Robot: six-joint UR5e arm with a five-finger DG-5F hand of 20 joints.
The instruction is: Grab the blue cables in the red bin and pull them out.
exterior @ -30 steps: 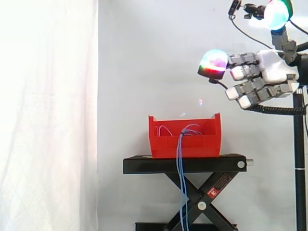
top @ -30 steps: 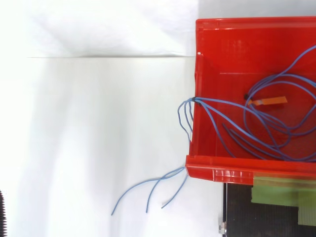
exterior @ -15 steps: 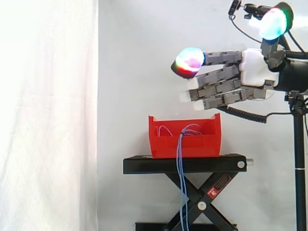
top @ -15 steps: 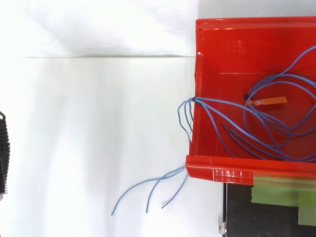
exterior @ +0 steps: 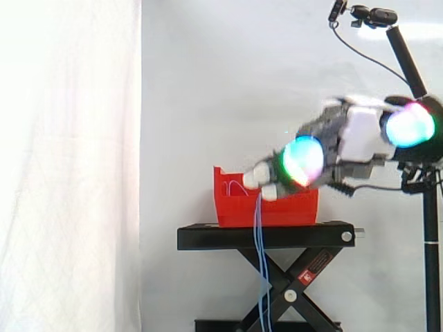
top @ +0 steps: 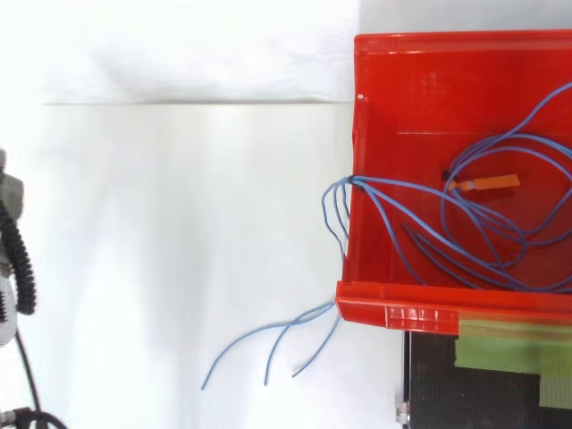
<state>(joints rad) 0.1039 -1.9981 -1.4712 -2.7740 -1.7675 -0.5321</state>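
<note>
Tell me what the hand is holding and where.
Nothing: the hand reaches with straight fingers, and the blue cables lie loose in the red bin.

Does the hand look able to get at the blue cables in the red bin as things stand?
Probably yes. The red bin is open on top, nothing covers the blue cables, and the hand points straight fingers toward its rim.

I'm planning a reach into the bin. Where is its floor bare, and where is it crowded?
Seen from above, the bin has bare floor in its upper-left corner, between the top wall, the left wall and the highest loop. The blue cables crowd the rest, around the orange tag and down to the lower wall.
</note>
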